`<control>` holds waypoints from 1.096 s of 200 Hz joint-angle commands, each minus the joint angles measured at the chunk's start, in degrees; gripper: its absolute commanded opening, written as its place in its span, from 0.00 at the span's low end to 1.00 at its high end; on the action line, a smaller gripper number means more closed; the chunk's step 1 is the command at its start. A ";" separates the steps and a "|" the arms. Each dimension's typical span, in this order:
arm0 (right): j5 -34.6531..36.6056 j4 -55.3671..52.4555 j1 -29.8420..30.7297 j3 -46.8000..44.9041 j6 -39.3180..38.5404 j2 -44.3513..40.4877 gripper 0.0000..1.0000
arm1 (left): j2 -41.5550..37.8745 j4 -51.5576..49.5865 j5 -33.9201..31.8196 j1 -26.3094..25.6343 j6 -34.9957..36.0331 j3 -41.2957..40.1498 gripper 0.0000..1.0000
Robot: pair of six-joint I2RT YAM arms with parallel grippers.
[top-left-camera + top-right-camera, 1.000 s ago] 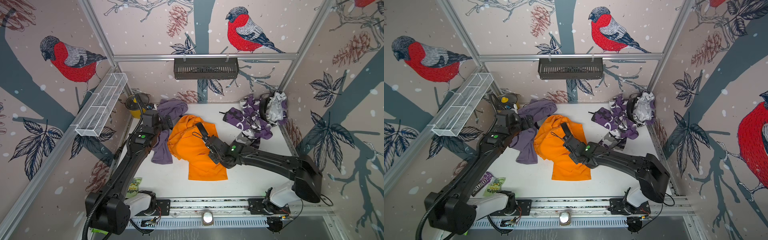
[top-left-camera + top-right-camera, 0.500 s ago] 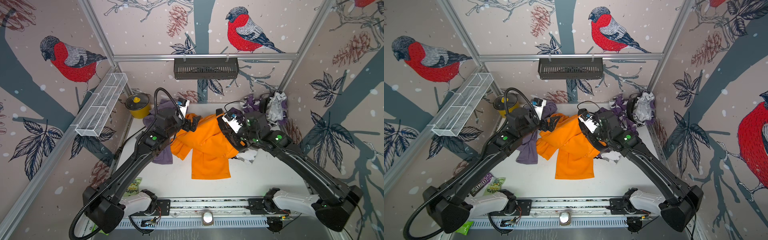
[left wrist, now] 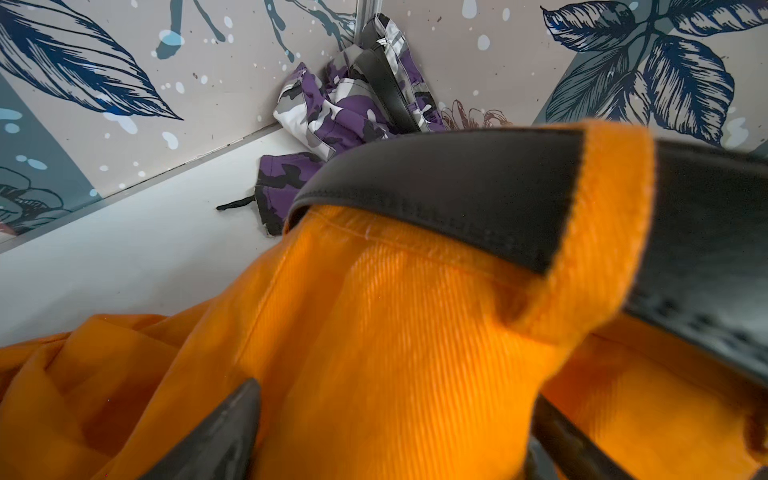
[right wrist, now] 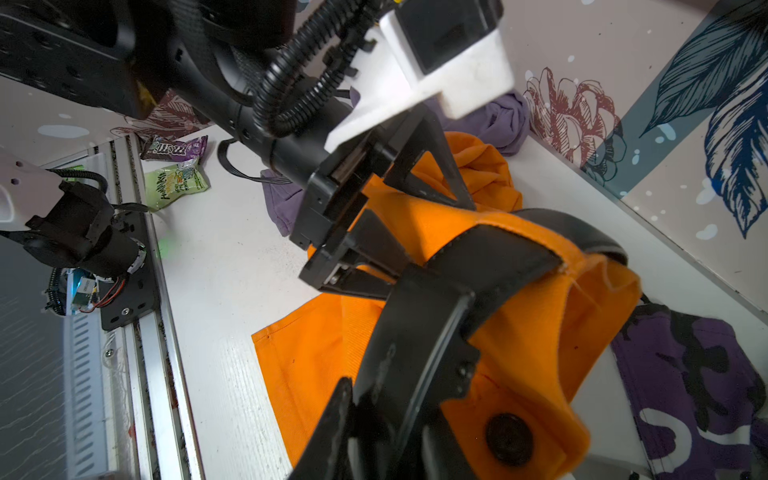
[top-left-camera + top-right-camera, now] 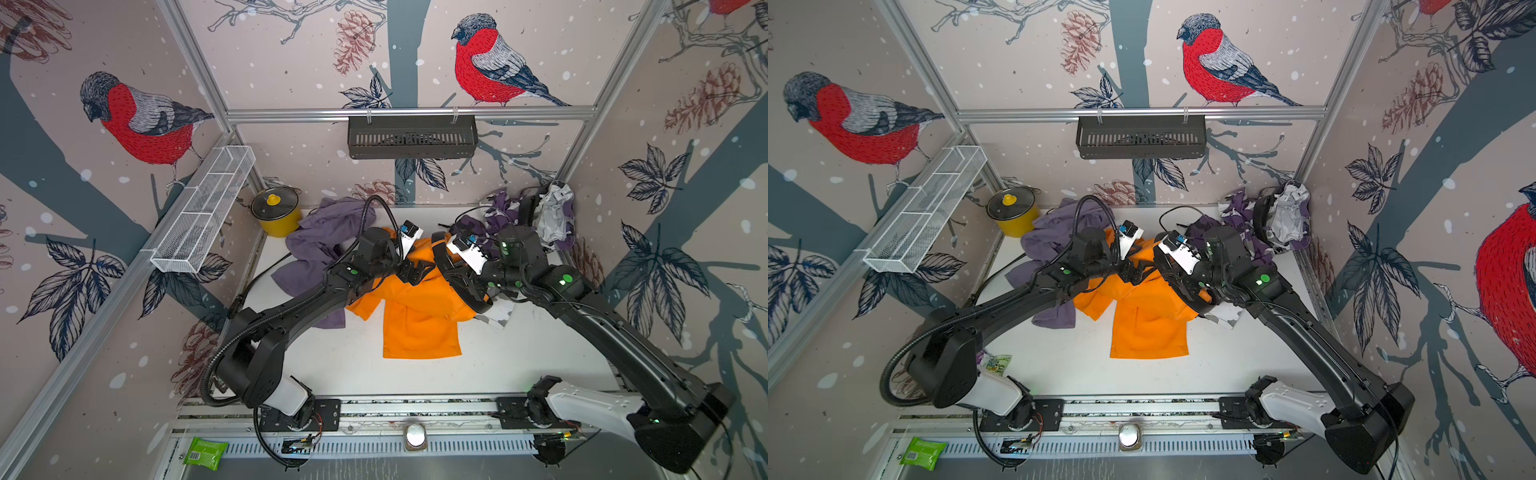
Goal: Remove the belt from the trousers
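Pinching the black belt (image 4: 511, 253), right gripper (image 4: 386, 374) noted; left gripper (image 4: 436, 237) spread astride orange trousers (image 4: 324, 345) waistband, toward tabletop (image 5: 332, 365) far edge.

Yellow pot (image 5: 279, 216), purple cloth (image 5: 322, 237)

In the left wrist view the black leather belt (image 3: 436, 195) goes blurred past the belt loop of the orange corduroy trousers (image 3: 374, 332) and runs off the picture's edge. The left gripper (image 3: 395, 440) shows only two fingertips (image 3: 226, 424) there. In the right wrist view the right gripper (image 4: 374, 411) is blurred and likewise cut off.
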 commanded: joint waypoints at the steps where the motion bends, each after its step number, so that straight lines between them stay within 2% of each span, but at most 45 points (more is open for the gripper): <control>1: -3.16 3.30 -0.66 -0.21 -0.65 -1.20 0.24 | 4.59 -0.17 -11.53 0.30 -5.15 3.45 0.30; 7: -3.39 3.13 -1.01 -0.22 -0.70 -1.53 0.24 | 6.40 -4.15 -17.72 0.69 -7.22 5.85 0.08; 11: -3.55 3.13 -1.26 -0.35 -0.63 -1.79 0.24 | 7.73 -5.67 -20.43 1.18 -8.25 6.74 0.00; 39: -5.47 3.28 -3.21 -0.98 -0.27 -3.94 0.23 | 13.13 -14.97 -25.08 6.79 -16.43 9.67 0.00; 66: -7.02 4.21 -4.98 -2.31 0.11 -4.53 0.22 | 13.96 -22.11 -29.74 8.84 -21.80 7.65 0.00; 112: -9.70 7.76 -5.68 -5.05 1.31 -1.00 0.22 | 4.95 -17.01 -26.99 8.03 -27.09 -5.22 0.00; 131: -5.47 10.11 -5.36 -5.21 4.10 2.00 0.30 | 1.12 -14.18 -25.69 7.28 -26.23 -7.31 0.00; 145: -1.44 14.37 -3.55 -6.52 7.21 4.28 0.46 | 0.29 -14.01 -23.89 7.28 -25.59 -6.57 0.00; 153: 0.97 17.50 -1.85 -7.70 8.74 5.21 0.50 | 0.03 -14.21 -23.22 7.22 -25.58 -5.93 0.00; 166: 7.17 22.50 3.40 -10.40 10.03 6.08 0.56 | -0.11 -14.93 -22.44 7.20 -25.54 -5.00 0.00; 179: 9.34 25.82 8.34 -12.53 9.36 6.28 0.62 | -0.26 -15.71 -22.06 7.15 -25.83 -4.76 0.00; 201: 12.92 30.81 14.41 -16.13 8.81 6.32 0.62 | -0.64 -16.30 -21.65 7.06 -26.29 -4.76 0.00; 209: 17.79 32.84 16.94 -17.75 8.88 6.27 0.64 | -0.64 -16.63 -21.47 7.01 -26.46 -4.76 0.00; 219: 25.93 35.97 20.43 -20.28 8.80 6.06 0.75 | -0.55 -16.84 -21.30 7.02 -26.64 -4.76 0.00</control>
